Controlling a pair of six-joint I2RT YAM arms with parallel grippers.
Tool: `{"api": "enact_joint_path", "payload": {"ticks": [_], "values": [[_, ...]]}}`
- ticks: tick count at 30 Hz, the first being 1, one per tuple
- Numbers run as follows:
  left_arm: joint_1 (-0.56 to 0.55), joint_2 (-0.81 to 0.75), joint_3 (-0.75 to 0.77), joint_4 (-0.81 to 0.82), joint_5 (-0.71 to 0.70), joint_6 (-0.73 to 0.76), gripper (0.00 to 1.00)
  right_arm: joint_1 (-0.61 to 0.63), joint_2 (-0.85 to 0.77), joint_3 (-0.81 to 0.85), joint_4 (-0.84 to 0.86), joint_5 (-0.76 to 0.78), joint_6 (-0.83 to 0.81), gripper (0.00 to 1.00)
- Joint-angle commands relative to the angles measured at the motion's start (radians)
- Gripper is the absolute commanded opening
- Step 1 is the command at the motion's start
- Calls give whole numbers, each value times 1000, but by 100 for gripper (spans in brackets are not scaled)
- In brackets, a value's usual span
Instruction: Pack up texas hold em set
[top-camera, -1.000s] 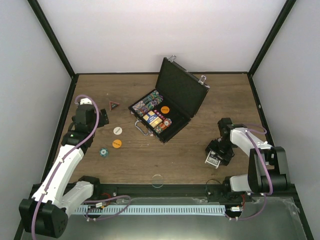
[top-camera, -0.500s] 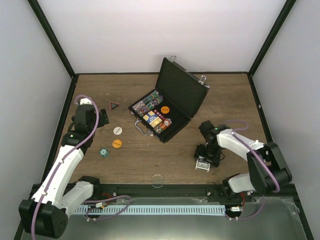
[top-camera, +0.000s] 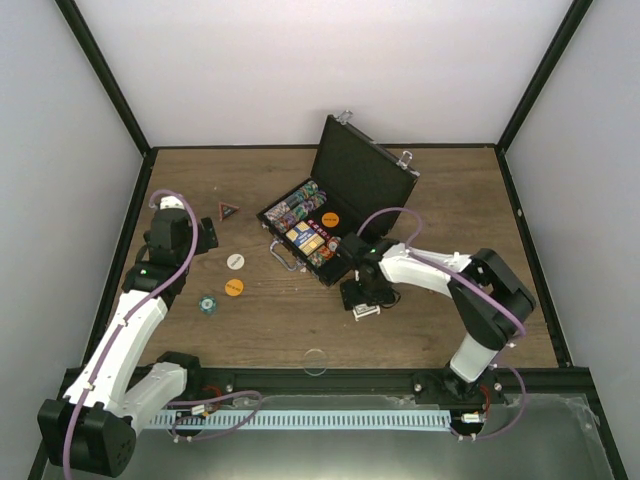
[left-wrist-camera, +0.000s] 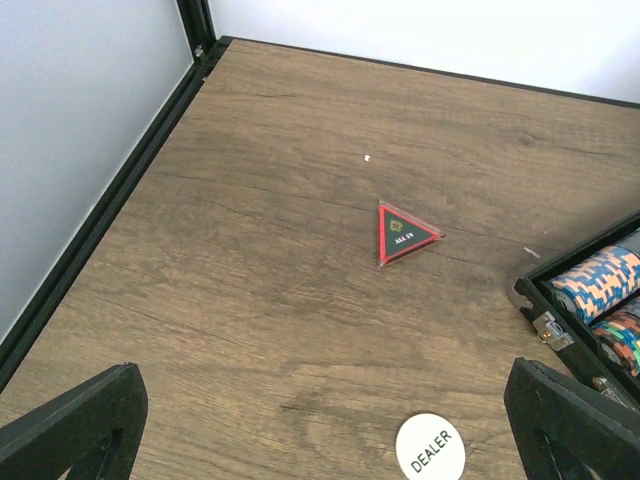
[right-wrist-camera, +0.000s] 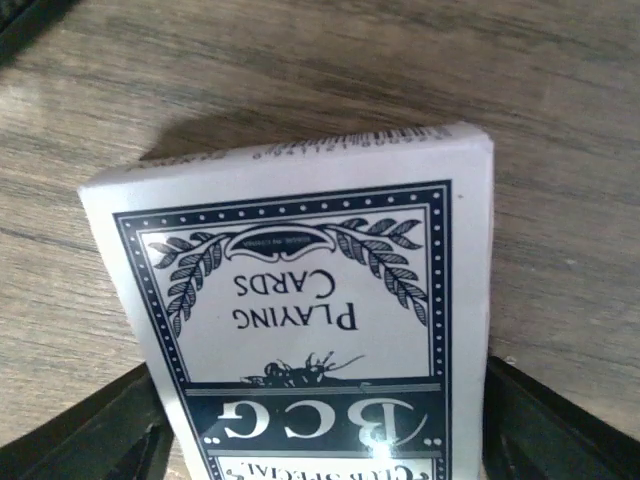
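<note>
The black case (top-camera: 372, 190) stands open mid-table, its lid up, with chip rows (top-camera: 300, 205) and an orange button (top-camera: 331, 219) inside. My right gripper (top-camera: 362, 303) is open around the white and blue card deck box (right-wrist-camera: 300, 320), just in front of the case's near right corner. My left gripper (top-camera: 205, 238) is open and empty at the left. A white DEALER button (left-wrist-camera: 431, 446) lies between its fingers' reach, also seen from above (top-camera: 234, 260). A red triangular ALL IN marker (left-wrist-camera: 402, 231), an orange button (top-camera: 233, 287) and a blue-green chip (top-camera: 207, 302) lie loose on the table.
A clear round disc (top-camera: 315, 360) lies near the front edge. The case's handle (top-camera: 283, 255) sticks out toward the front left. A black frame rail (left-wrist-camera: 110, 200) and grey wall border the table on the left.
My right arm has swung left from the right side of the table toward the case, carrying the deck box. The left arm has not moved.
</note>
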Motion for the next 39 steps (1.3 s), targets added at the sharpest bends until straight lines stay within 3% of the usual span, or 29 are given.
{"api": "enact_joint_path", "payload": {"ticks": [1, 4, 7, 14, 19, 27, 32, 39], "values": [[7, -11, -4, 12, 6, 17, 100, 38, 50, 29, 18, 73, -111, 84], [9, -10, -4, 13, 12, 19, 100, 41, 59, 28, 36, 96, -128, 92], [9, -8, -4, 15, 25, 20, 100, 45, 55, 28, 60, 118, -150, 94], [12, -5, -4, 15, 26, 22, 100, 53, 64, 34, 91, 130, -203, 79], [14, -5, -4, 15, 27, 21, 100, 58, 69, 22, 94, 117, -193, 76], [15, -8, -3, 14, 25, 20, 100, 59, -18, 30, 84, 138, -177, 63], [15, -12, 31, 32, 72, 29, 100, 50, -82, 128, 52, 163, -223, 61], [16, 57, 174, 117, 185, 49, 100, 4, -14, 331, 226, 121, -427, 59]]}}
